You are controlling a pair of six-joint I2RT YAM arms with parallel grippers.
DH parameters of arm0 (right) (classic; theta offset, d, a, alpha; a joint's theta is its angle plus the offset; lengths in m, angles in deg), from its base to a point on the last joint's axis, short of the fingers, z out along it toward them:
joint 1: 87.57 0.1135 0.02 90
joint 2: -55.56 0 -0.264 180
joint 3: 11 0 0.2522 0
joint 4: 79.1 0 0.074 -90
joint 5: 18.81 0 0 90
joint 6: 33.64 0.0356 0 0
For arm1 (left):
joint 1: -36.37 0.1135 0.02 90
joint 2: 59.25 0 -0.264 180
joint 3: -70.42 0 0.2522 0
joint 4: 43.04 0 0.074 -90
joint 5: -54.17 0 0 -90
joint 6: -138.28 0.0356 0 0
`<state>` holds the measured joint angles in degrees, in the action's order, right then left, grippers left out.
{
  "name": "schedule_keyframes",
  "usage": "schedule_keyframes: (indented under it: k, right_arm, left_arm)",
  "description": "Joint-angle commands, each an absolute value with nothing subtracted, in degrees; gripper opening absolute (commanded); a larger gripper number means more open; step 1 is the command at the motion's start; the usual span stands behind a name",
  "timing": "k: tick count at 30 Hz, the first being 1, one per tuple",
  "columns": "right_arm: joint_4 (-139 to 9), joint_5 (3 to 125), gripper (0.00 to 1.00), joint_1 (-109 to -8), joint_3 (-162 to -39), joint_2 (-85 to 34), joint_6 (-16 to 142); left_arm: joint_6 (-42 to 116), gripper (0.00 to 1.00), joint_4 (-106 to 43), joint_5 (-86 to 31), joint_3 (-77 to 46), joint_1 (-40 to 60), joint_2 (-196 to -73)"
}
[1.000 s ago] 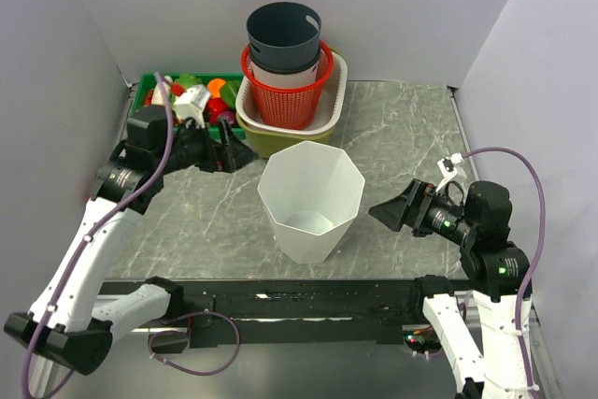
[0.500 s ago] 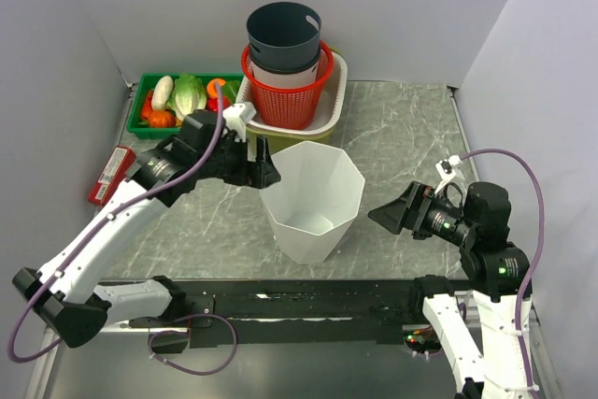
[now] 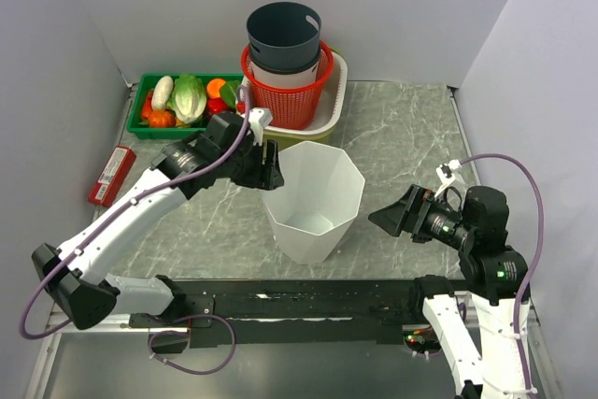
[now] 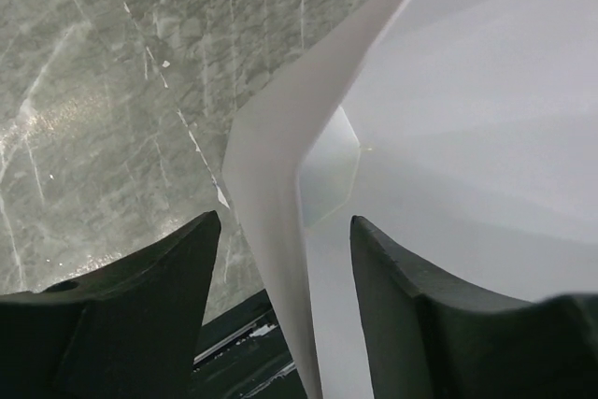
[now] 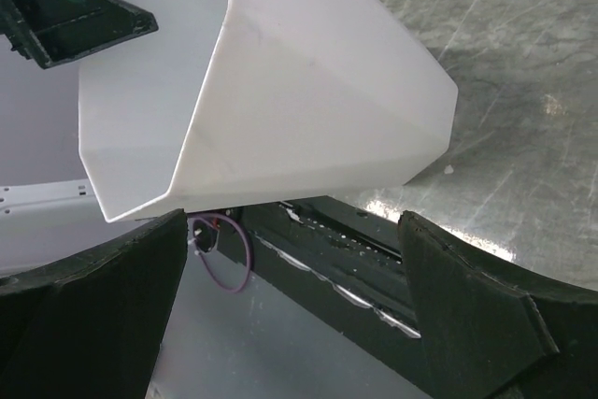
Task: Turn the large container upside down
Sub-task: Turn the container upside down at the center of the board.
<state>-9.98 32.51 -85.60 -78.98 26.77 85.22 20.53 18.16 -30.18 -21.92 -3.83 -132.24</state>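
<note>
- The right gripper [image 3: 378, 215] hovers near the front right of the worktop [image 3: 402, 137]. Its jaws are spread wide, pointing at the container's side with a gap between, and they hold nothing.
- The large white container [image 3: 313, 198] stands at the middle of the worktop. It is upright with its mouth facing up and its narrow base down, and looks empty inside.
- The left gripper [image 3: 271, 175] is at the container's left rim. The left wrist view shows its jaws partly open and straddling the wall, one finger [image 4: 140, 315] outside and the other inside. A sliver of space shows on each side, so the wall is not yet pinched.
- Progress, as I judge it: nothing is turned yet. The grasp on the rim is only being set up. What is left is to clamp the wall, lift and tip the container over, and set it down mouth first.
- Farther back sit a red basket [image 3: 285, 100] with a dark bucket [image 3: 283, 35] stacked in it, and a green tray [image 3: 137, 111] of vegetables to their left. Both are apart from the container.
</note>
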Motion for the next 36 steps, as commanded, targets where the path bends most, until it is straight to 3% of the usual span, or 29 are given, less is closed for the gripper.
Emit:
schedule_keyframes:
  k: [1,5,9,17,36]
  right_arm:
    - [-9.4,33.5,1.00,-85.8,-78.6,28.5,84.5]
    - [-10.8,33.0,1.00,-85.7,-76.2,28.9,84.9]
    - [-10.7,32.7,1.00,-85.8,-76.1,28.2,85.2]
    - [-11.8,31.9,1.00,-85.8,-76.2,27.8,85.0]
    - [-16.5,28.7,0.98,-85.6,-77.3,26.9,88.4]
  left_arm:
    - [19.7,0.61,16.5,-32.8,-24.4,-4.6,-134.3]
    - [18.8,0.46,16.2,-34.9,-23.6,-4.8,-135.7]
    - [17.3,0.23,15.9,-35.7,-22.7,-4.8,-135.5]
    - [12.9,0.03,11.0,-39.4,-16.8,-4.8,-131.2]
    - [3.6,0.01,-6.9,-40.6,7.7,-4.6,-121.9]
